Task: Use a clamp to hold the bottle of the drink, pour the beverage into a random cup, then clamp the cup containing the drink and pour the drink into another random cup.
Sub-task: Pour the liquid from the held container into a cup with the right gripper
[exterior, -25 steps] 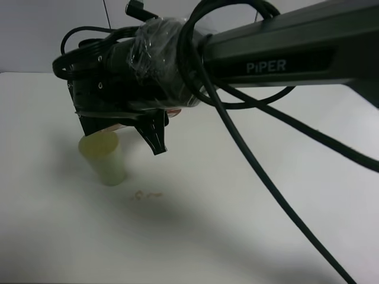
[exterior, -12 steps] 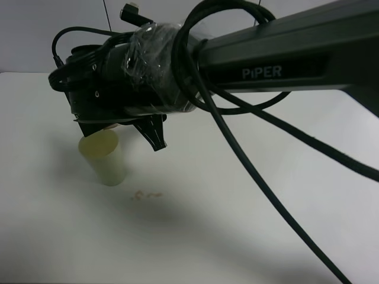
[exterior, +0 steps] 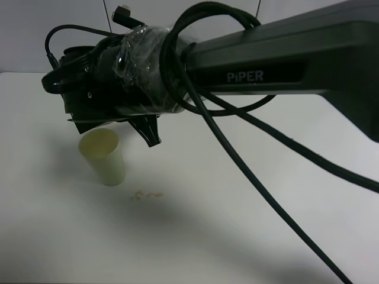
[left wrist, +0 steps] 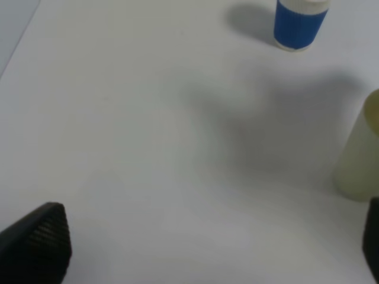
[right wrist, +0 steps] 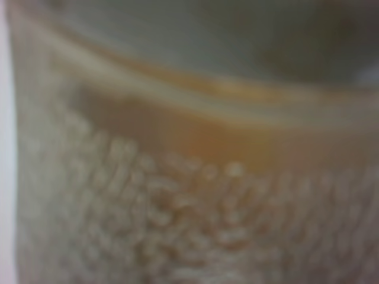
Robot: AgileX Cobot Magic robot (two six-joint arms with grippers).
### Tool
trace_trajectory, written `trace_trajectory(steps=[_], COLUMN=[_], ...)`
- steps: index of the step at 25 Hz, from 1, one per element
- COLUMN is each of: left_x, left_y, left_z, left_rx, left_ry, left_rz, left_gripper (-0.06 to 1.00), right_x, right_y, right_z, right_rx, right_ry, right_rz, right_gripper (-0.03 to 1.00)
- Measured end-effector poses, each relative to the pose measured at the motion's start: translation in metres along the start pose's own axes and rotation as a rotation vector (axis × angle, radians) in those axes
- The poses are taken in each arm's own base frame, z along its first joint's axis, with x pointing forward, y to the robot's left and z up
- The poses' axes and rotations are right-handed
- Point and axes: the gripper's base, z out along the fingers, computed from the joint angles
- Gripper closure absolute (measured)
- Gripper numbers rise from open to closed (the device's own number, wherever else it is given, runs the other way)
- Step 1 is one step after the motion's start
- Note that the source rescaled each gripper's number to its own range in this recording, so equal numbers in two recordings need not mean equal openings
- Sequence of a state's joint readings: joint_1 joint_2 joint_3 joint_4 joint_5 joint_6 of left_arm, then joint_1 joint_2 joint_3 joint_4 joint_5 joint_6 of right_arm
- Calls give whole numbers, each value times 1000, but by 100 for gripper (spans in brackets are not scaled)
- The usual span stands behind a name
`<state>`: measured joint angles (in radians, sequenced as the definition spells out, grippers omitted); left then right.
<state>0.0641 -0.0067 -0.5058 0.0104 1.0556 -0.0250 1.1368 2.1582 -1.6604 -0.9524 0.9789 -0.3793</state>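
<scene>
left pincer (left wrist: 204, 245): spread as wide as it goes, nothing gripped. It's parked well above the tabletop (left wrist: 118, 118), and the blue cup (left wrist: 299, 23) is seen well off from it.
yellow-green cup (exterior: 102, 155): stood upright on the left side of the tabletop. The whole rim can be seen now; a second ago part of it was covered by a pincer finger. Whether anything's inside can't be made out.
right pincer (exterior: 142, 125): clamped shut on the bottle (right wrist: 189, 177) and reached right across to the left side. It's held above the cup, clear of the rim. Over the last second it's been raised a little and carried further left, and the bit of red label that peeked out underneath is no longer seen.
bottle: hidden in the high view, but the right wrist view is filled with it. It's blurry, and a band of brown drink (right wrist: 195, 139) is visible inside.
drops (exterior: 145, 194): a few brownish specks just beside the cup, not changed at all.
what that means: the first pour is probably being wound up, or the pincer is being re-aimed, and it can't be told which. The cup-to-blue-cup pour isn't started yet.
</scene>
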Motion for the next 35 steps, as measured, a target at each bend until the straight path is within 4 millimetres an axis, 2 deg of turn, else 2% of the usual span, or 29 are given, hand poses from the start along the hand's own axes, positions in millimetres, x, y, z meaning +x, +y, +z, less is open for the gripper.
trace_trajectory(steps=[10,35], left_x=[0,0], left_y=[0,0], left_z=[0,0], left_rx=[0,0], left_ry=[0,0], left_rz=[0,0], left_gripper=[-6,-6], right_x=[-2,1], right_y=[-1,-3], right_z=[-2,-3], right_rx=[17,44], right_ry=[5,50], right_rz=[-90,-126], right_gripper=[97,97])
